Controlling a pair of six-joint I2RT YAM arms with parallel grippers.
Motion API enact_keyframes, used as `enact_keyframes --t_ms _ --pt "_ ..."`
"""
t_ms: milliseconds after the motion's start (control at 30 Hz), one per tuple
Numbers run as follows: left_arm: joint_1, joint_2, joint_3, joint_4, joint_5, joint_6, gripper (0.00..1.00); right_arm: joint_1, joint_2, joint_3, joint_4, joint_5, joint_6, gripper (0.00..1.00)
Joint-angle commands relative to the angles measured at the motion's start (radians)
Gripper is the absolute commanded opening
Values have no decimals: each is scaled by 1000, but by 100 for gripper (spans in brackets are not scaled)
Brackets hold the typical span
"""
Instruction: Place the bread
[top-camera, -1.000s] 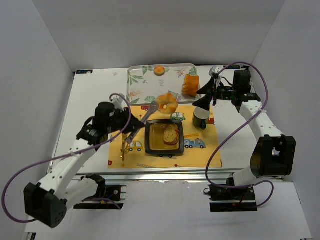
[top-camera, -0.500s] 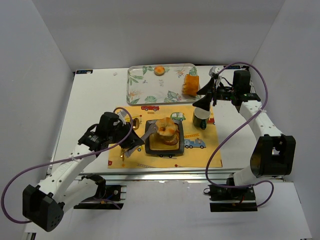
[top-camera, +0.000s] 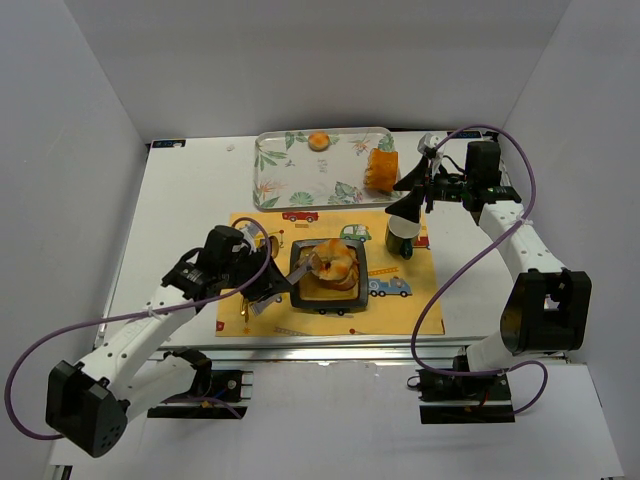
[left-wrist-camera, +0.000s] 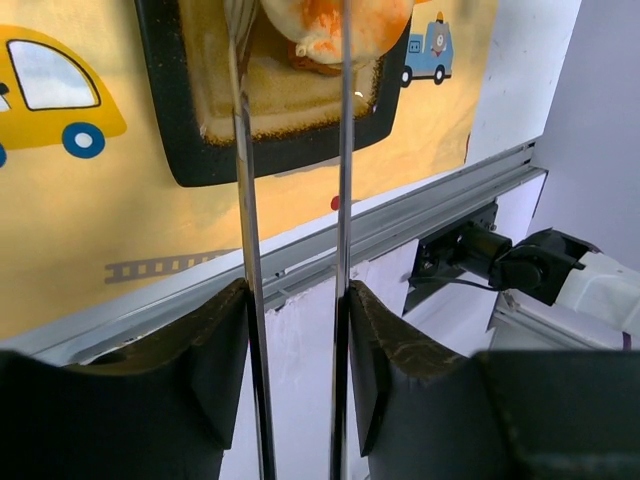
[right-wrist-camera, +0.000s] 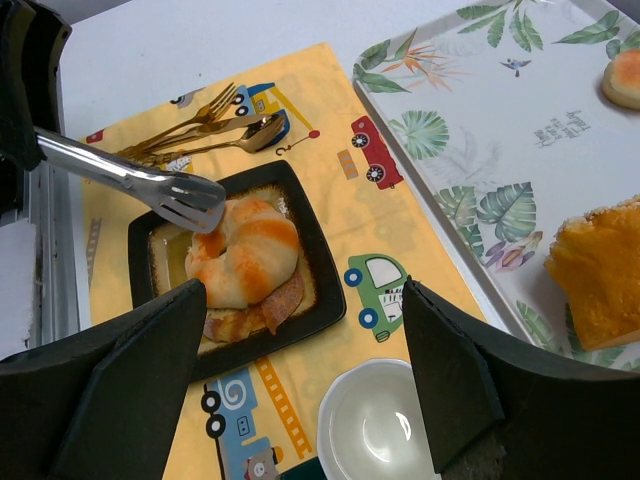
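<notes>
A round orange-glazed bread (top-camera: 335, 262) rests on a toast and meat slice in the black square plate (top-camera: 300, 300). Metal tongs (top-camera: 300, 272) are opening at its left side. My left gripper (top-camera: 268, 290) is opening on the tongs' handles (left-wrist-camera: 245, 200), left of the plate. The left wrist view shows the bread (left-wrist-camera: 335, 25) between the tong tips over the plate (left-wrist-camera: 280, 160). My right gripper (top-camera: 415, 195) is open and empty, above the cup. The right wrist view shows the bread (right-wrist-camera: 245, 255), tongs (right-wrist-camera: 120, 170) and plate (right-wrist-camera: 330, 290).
A green cup (top-camera: 402, 238) with a white inside (right-wrist-camera: 375, 425) stands right of the plate on the yellow placemat (top-camera: 400, 300). A leaf-print tray (top-camera: 300, 180) at the back holds an orange bread chunk (top-camera: 381, 170) and a small bun (top-camera: 319, 141). Gold cutlery (right-wrist-camera: 215, 125) lies left of the plate.
My left arm carried the bread in the tongs from near the tray's front edge down onto the plate. The right arm has not moved.
</notes>
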Motion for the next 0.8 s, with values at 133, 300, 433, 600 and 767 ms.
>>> enact_keyframes --t_ms 133,300,433,600,767 --pt "-5 -73 42 -18 -48 -6 53 3 -6 16 -4 -25 -15 83" --pt "-5 -85 99 -66 -115 4 51 1 -4 16 -5 -24 -15 83" --pt "-5 -71 160 -109 -155 23 50 1 -6 18 -4 -25 -15 83" --pt "-5 -16 266 -156 -388 102 23 4 -9 21 -5 -24 -30 83" --pt "147 193 329 -83 -606 369 12 17 -7 29 -34 -15 -67 83"
